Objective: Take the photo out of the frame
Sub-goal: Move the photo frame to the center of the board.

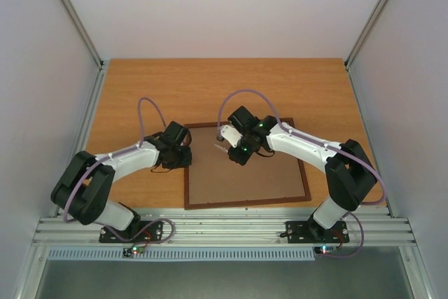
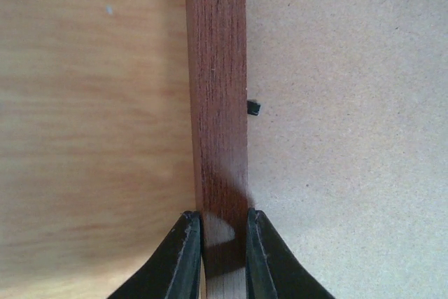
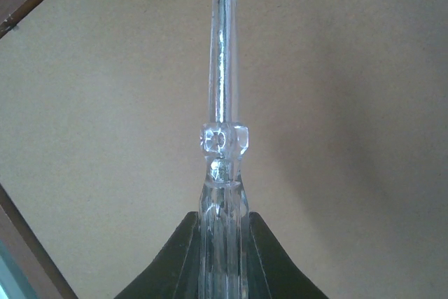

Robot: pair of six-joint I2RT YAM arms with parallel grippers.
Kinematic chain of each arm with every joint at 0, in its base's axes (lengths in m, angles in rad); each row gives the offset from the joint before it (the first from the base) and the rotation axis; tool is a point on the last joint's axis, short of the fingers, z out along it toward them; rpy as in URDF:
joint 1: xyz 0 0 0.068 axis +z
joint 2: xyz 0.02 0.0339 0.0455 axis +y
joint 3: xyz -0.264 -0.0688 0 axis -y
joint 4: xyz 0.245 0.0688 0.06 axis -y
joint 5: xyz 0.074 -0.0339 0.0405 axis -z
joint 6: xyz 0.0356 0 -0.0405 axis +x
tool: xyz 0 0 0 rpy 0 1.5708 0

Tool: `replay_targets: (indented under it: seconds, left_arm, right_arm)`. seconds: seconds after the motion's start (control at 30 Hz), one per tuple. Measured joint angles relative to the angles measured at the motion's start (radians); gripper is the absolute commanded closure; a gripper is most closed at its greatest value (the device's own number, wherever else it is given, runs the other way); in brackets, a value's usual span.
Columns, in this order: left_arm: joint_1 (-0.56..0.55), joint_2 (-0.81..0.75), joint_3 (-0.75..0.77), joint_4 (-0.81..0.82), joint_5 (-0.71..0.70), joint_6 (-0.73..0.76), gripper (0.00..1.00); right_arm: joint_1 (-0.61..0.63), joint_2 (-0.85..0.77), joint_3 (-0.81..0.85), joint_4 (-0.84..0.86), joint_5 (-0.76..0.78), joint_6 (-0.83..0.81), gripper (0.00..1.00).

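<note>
Frame (image 1: 246, 204) face down on the table (image 1: 140, 89), hardboard back (image 1: 245, 176) up: the left gripper (image 2: 224, 232) pinches its left rail beside a small black retaining tab (image 2: 253, 108), while the right gripper (image 3: 224, 243) clamps a clear-handled screwdriver (image 3: 222, 103) over the board. The photo is hidden, presumably sealed underneath; opening the back is not yet done.

The top camera looks down from high up at the whole bench (image 1: 140, 89). The wrist cameras look from very close, past the left claw (image 2: 223, 218) and the right claw (image 3: 222, 218), down at the frame (image 1: 245, 180), which the top view shows too.
</note>
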Motion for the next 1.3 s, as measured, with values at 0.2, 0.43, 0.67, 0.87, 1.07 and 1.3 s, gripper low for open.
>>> replay_targets:
  seconds: [0.2,0.43,0.67,0.87,1.07,1.3]
  left_arm:
    - [-0.015,-0.059,-0.050,-0.010,0.021,0.001,0.92]
    - [-0.080,-0.072,-0.062,-0.012,0.026,-0.024,0.91]
    - [-0.107,-0.068,-0.067,0.018,0.018,-0.053,0.79]
    - [-0.119,-0.079,-0.080,0.023,0.037,-0.077,0.70]
    - [-0.100,-0.091,-0.084,0.023,0.052,-0.080,0.70]
    - [-0.039,-0.105,-0.107,0.032,0.094,-0.079,0.78]
  right_arm:
    - [0.004,0.024,0.030,-0.044,-0.031,-0.015,0.99]
    - [0.021,0.086,0.111,-0.108,-0.064,-0.050,0.99]
    - [0.027,0.173,0.172,-0.164,-0.095,-0.088,0.99]
    - [0.030,0.251,0.213,-0.206,-0.117,-0.109,0.99]
    - [0.030,0.332,0.270,-0.229,-0.140,-0.131,0.99]
    - [0.030,0.406,0.332,-0.255,-0.170,-0.147,0.99]
